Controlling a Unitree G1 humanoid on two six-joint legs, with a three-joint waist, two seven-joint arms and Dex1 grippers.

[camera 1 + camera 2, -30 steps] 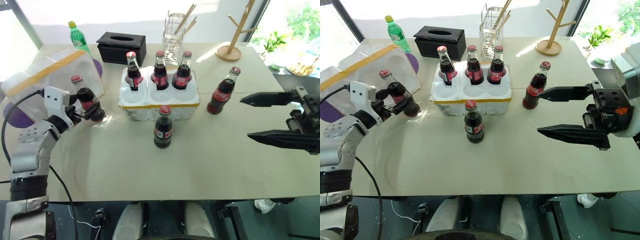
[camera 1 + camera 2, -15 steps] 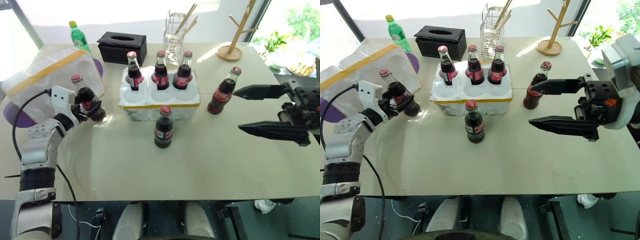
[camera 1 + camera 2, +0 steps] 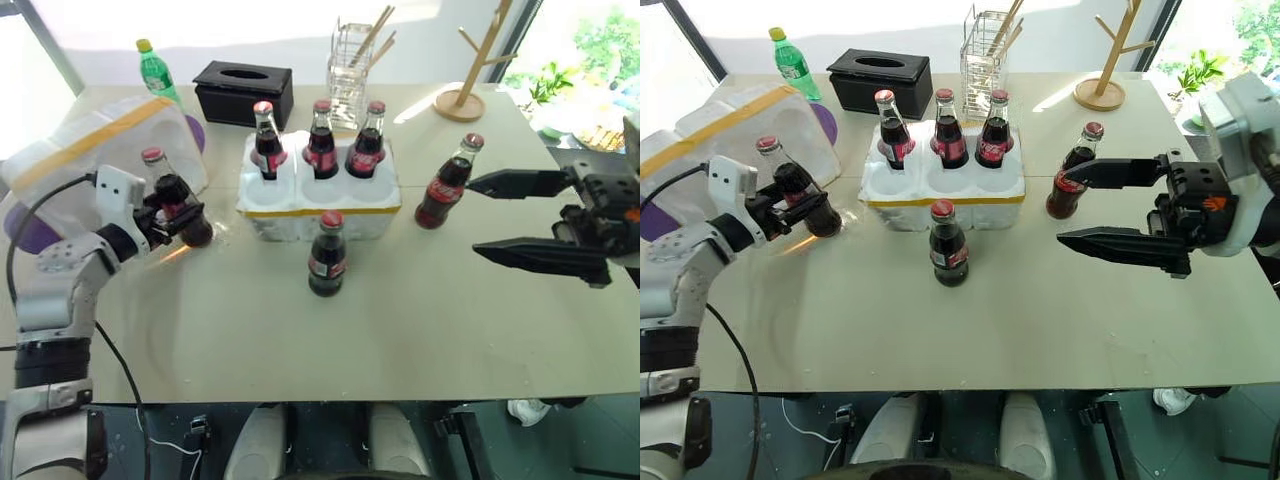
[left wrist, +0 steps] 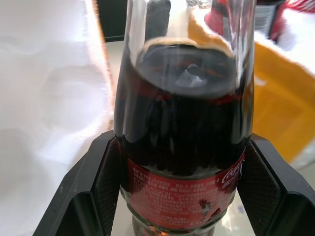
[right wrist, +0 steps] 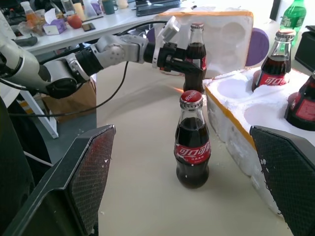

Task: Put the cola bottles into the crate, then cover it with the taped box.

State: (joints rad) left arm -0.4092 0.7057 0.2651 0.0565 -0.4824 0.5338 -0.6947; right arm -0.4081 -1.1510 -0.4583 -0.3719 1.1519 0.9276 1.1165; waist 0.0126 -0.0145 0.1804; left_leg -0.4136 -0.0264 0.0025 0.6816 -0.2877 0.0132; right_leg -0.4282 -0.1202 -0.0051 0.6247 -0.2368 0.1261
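Observation:
My left gripper (image 3: 181,213) is shut on a cola bottle (image 3: 170,193) at the table's left; its black fingers (image 4: 101,189) press both sides of the glass. The taped box (image 3: 100,150) lies right behind it. The crate (image 3: 290,212) stands mid-table with three cola bottles (image 3: 321,142) in its far wells, and the near wells are empty. One bottle (image 3: 326,255) stands in front of the crate, another (image 3: 443,185) to its right. My right gripper (image 3: 472,218) hangs open at the right, its upper fingertip close beside that bottle.
Along the far edge stand a green plastic bottle (image 3: 155,75), a black tissue box (image 3: 243,93), a wire holder with chopsticks (image 3: 350,75) and a wooden mug tree (image 3: 465,95). A purple object (image 3: 25,230) lies under the taped box.
My left gripper's fingers have closed onto the bottle that they stood around a second ago. My right gripper stays open, nearly where it was.

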